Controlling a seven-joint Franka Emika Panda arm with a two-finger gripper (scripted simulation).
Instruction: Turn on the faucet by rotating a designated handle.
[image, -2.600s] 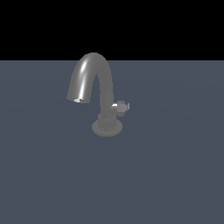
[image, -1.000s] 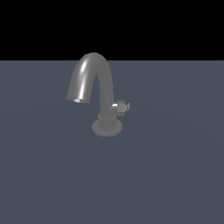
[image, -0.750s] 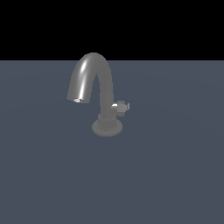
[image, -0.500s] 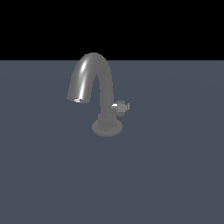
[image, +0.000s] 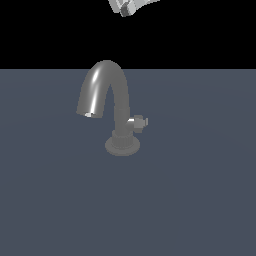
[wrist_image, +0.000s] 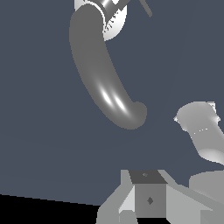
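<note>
Grey shiny arched-spout metal faucet (image: 114, 107) stands mid-surface; its stubby silver knob handle (image: 138, 122) projects toward exterior view's right, untouched. White gripper (image: 131, 6) hangs high above, well apart, likely pre-approach. Jaw opening: can't tell; holds nothing.

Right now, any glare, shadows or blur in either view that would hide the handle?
Exterior view: sharp, flat light, no cast shadows; bright glare streak on the faucet spout, handle clear, small glint on it. Only a white bit of the arm shows at the top edge, against black. Wrist view: sharp, glare patch on the spout; handle shows small at the top edge, partly cropped; tool at the picture's edge.
</note>
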